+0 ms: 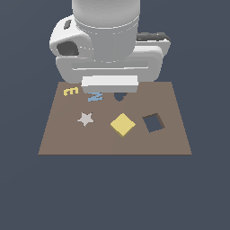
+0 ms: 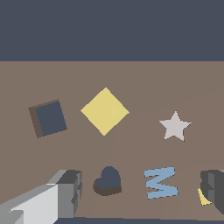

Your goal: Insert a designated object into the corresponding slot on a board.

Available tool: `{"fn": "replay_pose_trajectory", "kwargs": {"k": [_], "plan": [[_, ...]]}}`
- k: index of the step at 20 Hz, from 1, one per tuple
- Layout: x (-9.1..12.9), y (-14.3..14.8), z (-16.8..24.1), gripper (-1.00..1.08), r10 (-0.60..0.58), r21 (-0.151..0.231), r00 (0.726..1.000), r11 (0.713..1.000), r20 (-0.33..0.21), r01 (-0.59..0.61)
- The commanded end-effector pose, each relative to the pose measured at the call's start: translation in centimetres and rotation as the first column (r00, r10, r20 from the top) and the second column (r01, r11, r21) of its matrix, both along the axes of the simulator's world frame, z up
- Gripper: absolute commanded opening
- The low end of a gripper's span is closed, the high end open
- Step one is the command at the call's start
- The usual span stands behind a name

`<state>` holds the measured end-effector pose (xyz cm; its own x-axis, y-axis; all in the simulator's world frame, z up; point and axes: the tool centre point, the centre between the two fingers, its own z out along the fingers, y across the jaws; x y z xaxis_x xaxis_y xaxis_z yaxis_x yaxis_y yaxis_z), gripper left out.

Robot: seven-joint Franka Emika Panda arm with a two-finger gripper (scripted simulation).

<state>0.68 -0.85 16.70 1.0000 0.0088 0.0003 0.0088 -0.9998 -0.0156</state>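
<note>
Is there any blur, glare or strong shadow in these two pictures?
Exterior view: flat, even light, no glare; the arm hides the far edge of the board. Wrist view: sharp; the pincer casts no clear shadow near the yellow block.

Two letter-shaped pieces can be read, both lying flat on the brown board [image 1: 54, 139]. A small yellow "E" [image 1: 71, 91] is seen in the upper left part of the exterior view, near the board's far left corner. A blue "M" [image 1: 95, 96] is seen just to its right, partly covered by the arm. In the wrist view only the blue letter is shown whole; a yellow corner is glimpsed beside a dark finger. No printed labels, brands or numbers are visible.
</note>
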Motion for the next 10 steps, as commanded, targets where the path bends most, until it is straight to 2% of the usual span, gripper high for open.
{"fn": "replay_pose_trajectory", "kwargs": {"k": [1,10], "plan": [[0.00,0.00,0.00,1.00,0.000,0.000,1.000,1.000,0.000,0.000],[0.45,0.13,-0.94,1.00,0.060,-0.001,0.998,0.998,0.000,-0.060]]}}
